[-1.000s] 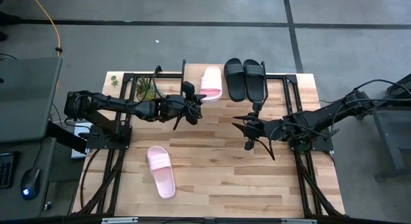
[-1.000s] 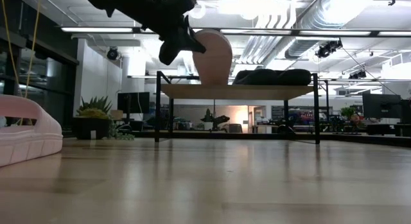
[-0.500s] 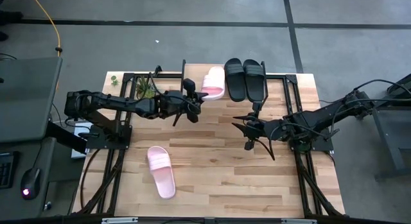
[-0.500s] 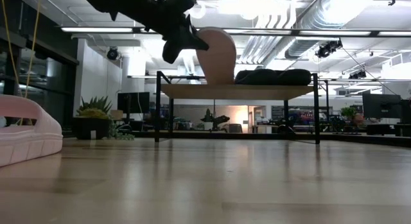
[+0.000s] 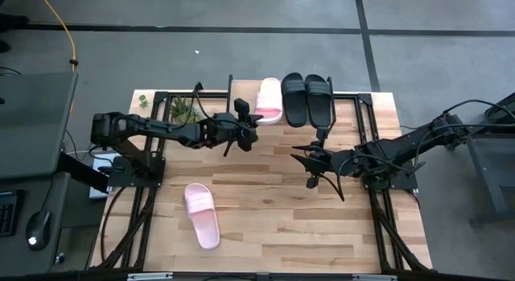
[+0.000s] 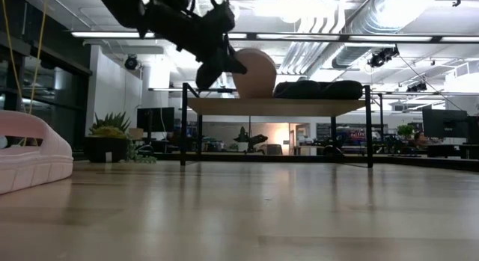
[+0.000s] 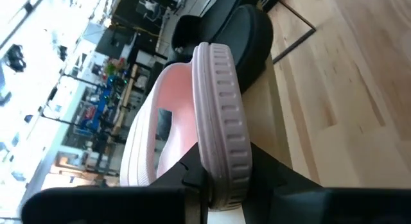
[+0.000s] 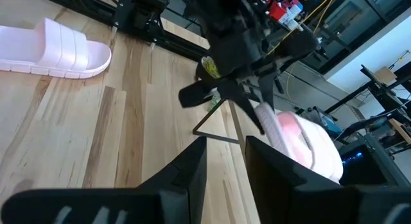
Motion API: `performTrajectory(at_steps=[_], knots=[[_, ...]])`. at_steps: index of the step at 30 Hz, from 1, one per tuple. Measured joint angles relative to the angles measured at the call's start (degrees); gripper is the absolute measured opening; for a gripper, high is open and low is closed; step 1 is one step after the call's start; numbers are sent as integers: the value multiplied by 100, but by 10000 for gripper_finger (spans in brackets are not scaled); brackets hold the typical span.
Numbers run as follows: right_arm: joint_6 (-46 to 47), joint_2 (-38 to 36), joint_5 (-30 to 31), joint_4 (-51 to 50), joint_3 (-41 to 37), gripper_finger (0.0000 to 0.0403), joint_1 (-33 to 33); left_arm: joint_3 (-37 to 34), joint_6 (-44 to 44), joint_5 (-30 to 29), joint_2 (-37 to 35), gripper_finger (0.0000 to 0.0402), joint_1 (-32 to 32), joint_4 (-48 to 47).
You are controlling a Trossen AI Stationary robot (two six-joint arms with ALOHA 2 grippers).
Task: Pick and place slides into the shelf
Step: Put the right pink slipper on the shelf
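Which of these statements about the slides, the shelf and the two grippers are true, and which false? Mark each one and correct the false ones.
1. Two black slides lie on the shelf. True.
2. The left gripper holds a black slide. False: it grips a pink slide by its edge.
3. Another pink slide lies on the table. True.
4. The right gripper holds a slide. False: it hangs empty, fingers apart, above the table.
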Motion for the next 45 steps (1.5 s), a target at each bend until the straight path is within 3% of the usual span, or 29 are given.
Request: performTrajectory(at_steps=[8,14,45], knots=[[-21,0,0,0,0,97,0,81,153,-106,294,46,-112,277],[-100,0,0,0,0,97,0,81,300,-579,276,46,-195,167],[-92,0,0,0,0,97,2,81,-1,-148,274,52,-201,-70]])
